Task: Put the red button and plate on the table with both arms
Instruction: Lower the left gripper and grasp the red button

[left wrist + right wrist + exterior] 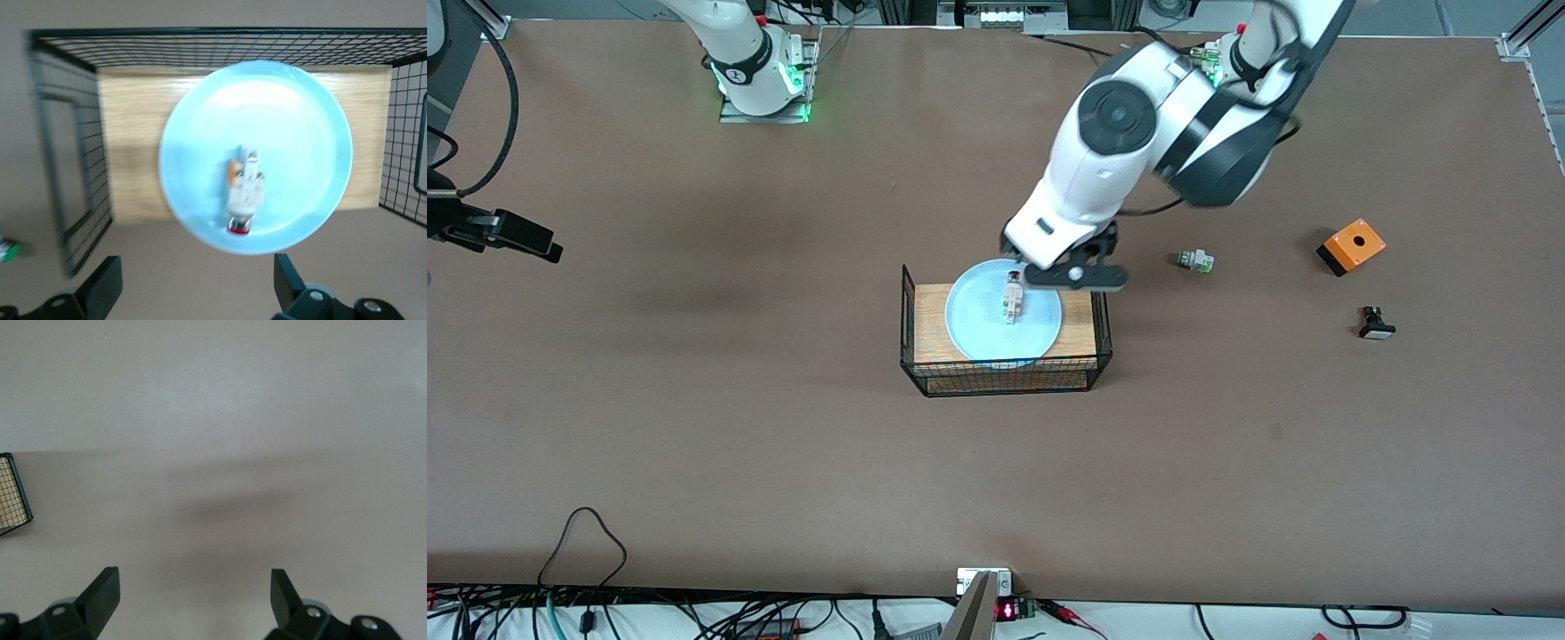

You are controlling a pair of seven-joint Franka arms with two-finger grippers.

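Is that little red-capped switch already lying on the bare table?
No, the red button lies on the plate, which sits on the wooden floor of the wire basket.

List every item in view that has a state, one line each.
red button: lying on the plate.
plate: in the wire basket, not yet on the table.
left claw: open, empty, over the plate's rim.
right claw: open, empty, waiting over bare table.

My own left wrist hides the plate's (996, 320) rim edge beside the red button (1012, 298); my right gripper (511, 233) sits half cut off.
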